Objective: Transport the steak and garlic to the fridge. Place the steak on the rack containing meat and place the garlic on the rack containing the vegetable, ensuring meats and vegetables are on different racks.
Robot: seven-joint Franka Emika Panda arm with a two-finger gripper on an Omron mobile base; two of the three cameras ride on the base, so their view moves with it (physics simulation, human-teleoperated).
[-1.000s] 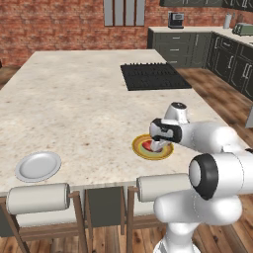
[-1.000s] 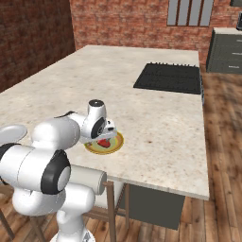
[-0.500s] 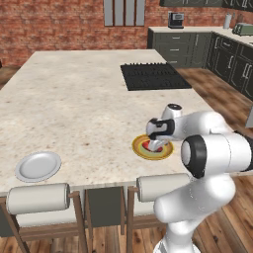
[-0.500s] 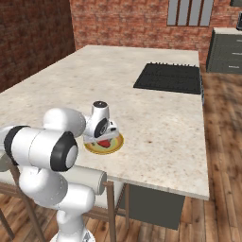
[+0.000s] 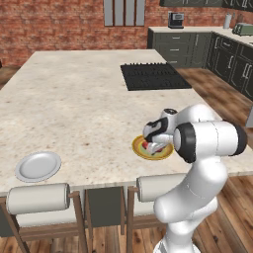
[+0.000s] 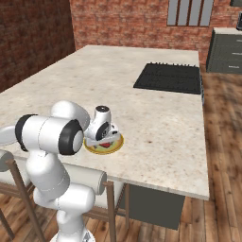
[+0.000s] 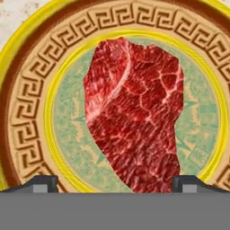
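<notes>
Since the earlier frames the arm has folded in closer over the patterned plate, its elbow rising, and the tool now sits lower over the meat. The plate and the steak lie where they were on the surface.

The tool is released, its jaws spread wide: in the hand view the two dark fingertips stand at about 7 and 5 o'clock, one on each side of the steak's lower end, neither shown pressing on it. The tool holds nothing.

One steak is in sight, a red marbled chunk lying in the green centre of the patterned plate, its narrow end towards 6 o'clock in the hand view. Round it run a yellow ring, a tan key-pattern band and a brown rim.

Two plates count in the left base view: the patterned one near the front edge of the surface, holding the steak, and one plain grey plate well apart at about 9 o'clock from it, with nothing on it.

One black cooktop is set into the surface at about 12 o'clock from the patterned plate. Two padded stool backs stand just before the front edge.
</notes>
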